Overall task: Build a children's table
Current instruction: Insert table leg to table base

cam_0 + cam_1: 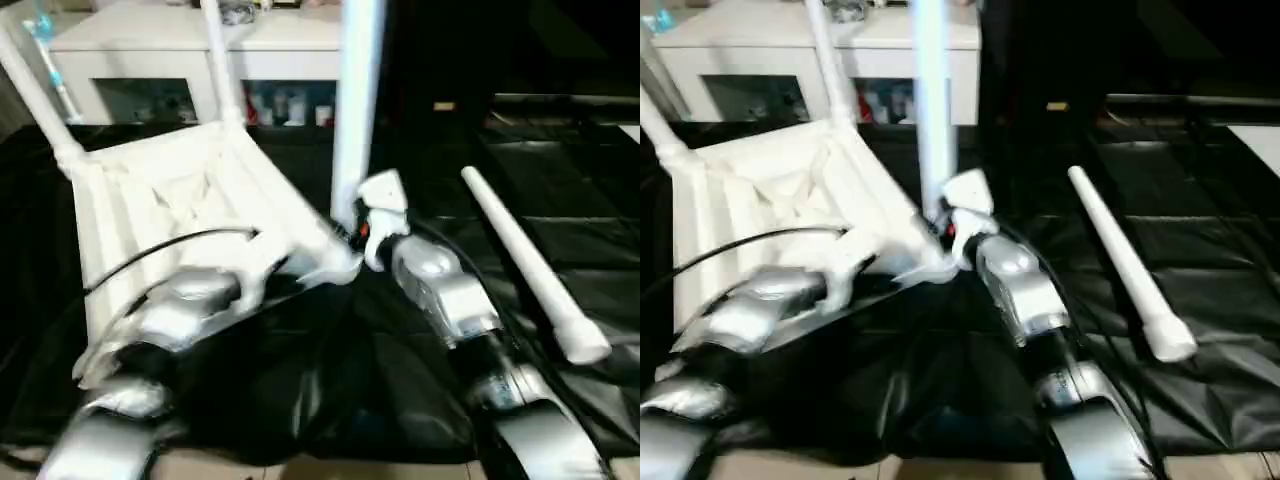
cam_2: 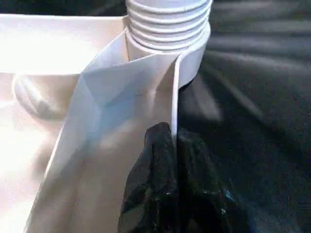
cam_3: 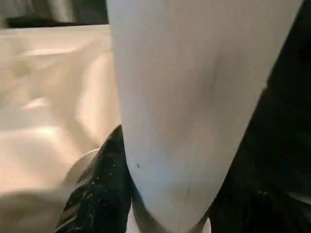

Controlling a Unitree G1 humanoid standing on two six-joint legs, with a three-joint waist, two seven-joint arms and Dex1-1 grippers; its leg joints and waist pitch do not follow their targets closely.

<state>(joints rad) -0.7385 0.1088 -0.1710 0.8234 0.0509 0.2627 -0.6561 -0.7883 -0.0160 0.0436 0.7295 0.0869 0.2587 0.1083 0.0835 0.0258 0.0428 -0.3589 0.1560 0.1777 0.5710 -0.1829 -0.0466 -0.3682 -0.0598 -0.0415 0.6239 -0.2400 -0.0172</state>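
Note:
The children's table top [image 1: 170, 200] lies upside down on the black cover. Two legs [image 1: 222, 65] [image 1: 35, 95] stand in its far corners. A third leg [image 1: 357, 90] stands upright at the near right corner, its threaded end [image 2: 167, 22] in the corner socket [image 2: 194, 63]. My right gripper [image 1: 372, 215] is shut on this leg just above the socket, and one black finger [image 3: 104, 184] lies against the tube [image 3: 194, 97]. My left gripper [image 2: 174, 138] is shut on the top's thin raised rim beside that same corner. The fourth leg [image 1: 525, 265] lies loose on the cover to the right.
A white glass-door cabinet [image 1: 200, 45] stands behind the work table. A black cable [image 1: 170, 245] arcs over the table top to my left forearm. The black cover [image 1: 560, 200] is wrinkled around the loose leg, and the table's near edge runs below my arms.

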